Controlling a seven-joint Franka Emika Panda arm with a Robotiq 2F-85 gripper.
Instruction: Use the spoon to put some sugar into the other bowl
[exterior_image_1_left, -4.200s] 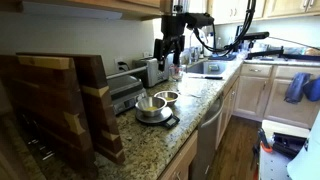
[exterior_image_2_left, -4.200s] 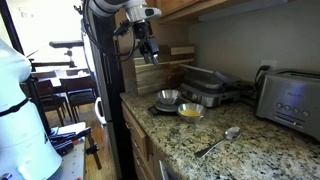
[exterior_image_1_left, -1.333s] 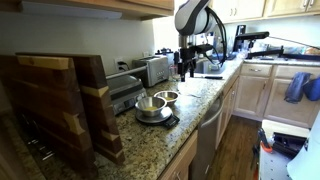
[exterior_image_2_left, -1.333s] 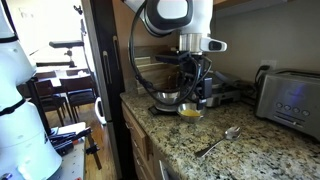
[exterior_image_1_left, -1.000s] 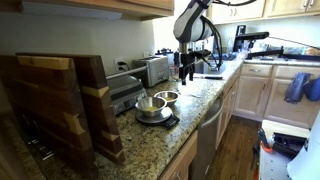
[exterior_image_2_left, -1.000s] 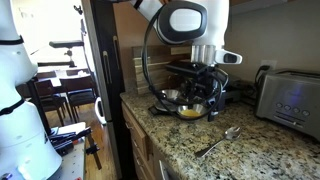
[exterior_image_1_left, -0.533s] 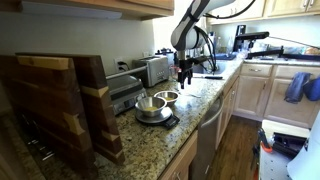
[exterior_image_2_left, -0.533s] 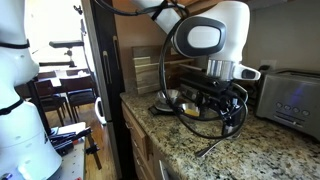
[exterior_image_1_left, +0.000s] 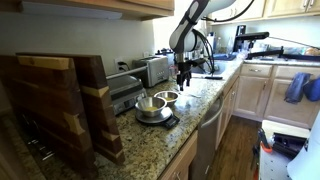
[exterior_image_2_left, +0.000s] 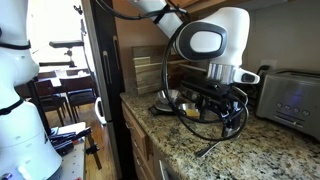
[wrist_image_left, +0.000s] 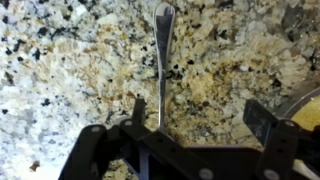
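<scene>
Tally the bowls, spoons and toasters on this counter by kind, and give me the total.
Bowls: 2
Spoon: 1
Toaster: 1
Total: 4

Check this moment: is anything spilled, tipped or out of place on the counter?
Nothing stands out. The spoon lies flat on the counter under the open end effector; the larger bowl and the smaller bowl stand upright, no spill visible.
</scene>
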